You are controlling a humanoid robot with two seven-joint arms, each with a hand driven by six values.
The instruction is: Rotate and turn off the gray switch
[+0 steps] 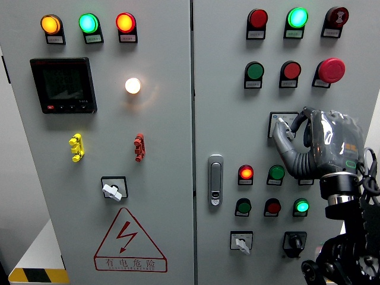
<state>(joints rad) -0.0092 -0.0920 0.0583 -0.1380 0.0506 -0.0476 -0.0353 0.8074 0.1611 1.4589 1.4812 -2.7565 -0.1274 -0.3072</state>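
Gray switch (281, 124) gripped by right hand (314, 145); triangle warning sign (130, 240) reads "有电危险".

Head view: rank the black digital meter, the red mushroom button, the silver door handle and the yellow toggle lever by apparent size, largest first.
1. black digital meter
2. silver door handle
3. red mushroom button, close to the handle in area, so that order is unsure
4. yellow toggle lever
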